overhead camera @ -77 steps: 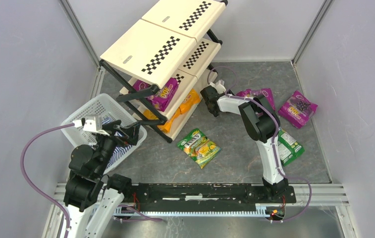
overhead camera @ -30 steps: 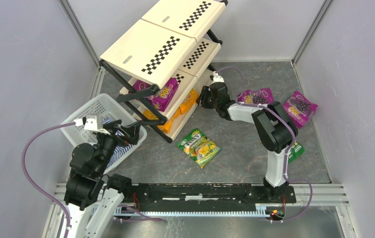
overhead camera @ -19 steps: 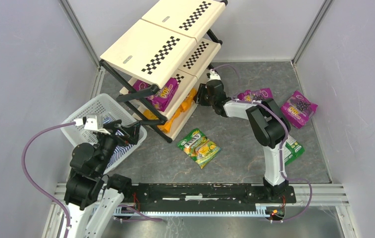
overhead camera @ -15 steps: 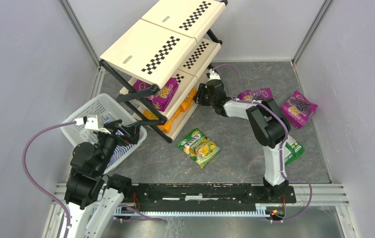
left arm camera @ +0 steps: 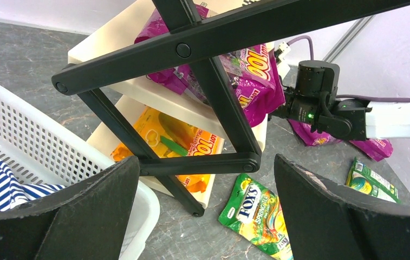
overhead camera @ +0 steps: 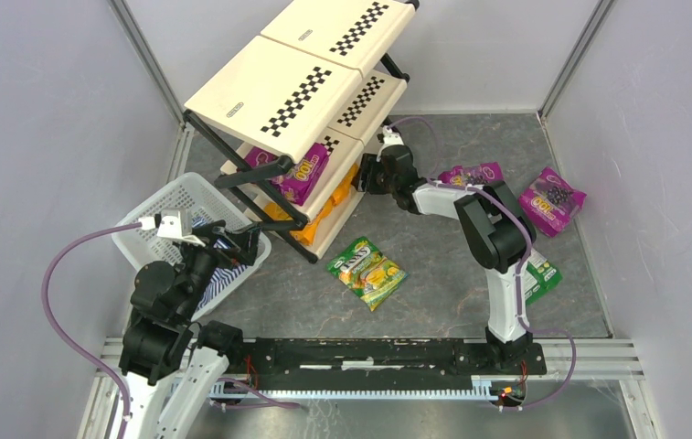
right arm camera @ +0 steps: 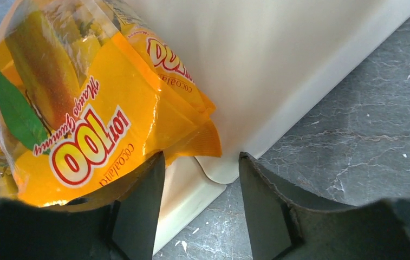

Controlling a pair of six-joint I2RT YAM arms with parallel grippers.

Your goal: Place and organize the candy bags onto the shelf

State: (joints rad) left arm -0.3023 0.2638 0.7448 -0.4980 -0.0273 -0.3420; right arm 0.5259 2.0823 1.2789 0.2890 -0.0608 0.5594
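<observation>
The shelf (overhead camera: pixel 278 96) stands at the back left. A purple candy bag (overhead camera: pixel 301 174) lies on its middle tier and orange bags (overhead camera: pixel 328 206) on its bottom tier. My right gripper (overhead camera: pixel 367 176) is open at the bottom tier's right end. In the right wrist view its jaws (right arm camera: pixel 200 184) straddle the cream panel's corner (right arm camera: pixel 278 65), and the left finger touches the edge of an orange bag (right arm camera: pixel 83 124). My left gripper (overhead camera: pixel 249 240) is open and empty beside the shelf's front leg (left arm camera: pixel 205 216). A green bag (overhead camera: pixel 367 272) lies on the floor in front of the shelf.
A white mesh basket (overhead camera: pixel 173 206) with striped cloth (overhead camera: pixel 209 274) sits under my left arm. Two purple bags (overhead camera: pixel 474 174) (overhead camera: pixel 552 199) lie on the floor at the right. Another green bag (overhead camera: pixel 538 279) lies partly behind the right arm. Walls close in on both sides.
My right gripper has moved slightly left at the end of the shelf's bottom tier, against the orange bag. The left arm has not moved.
</observation>
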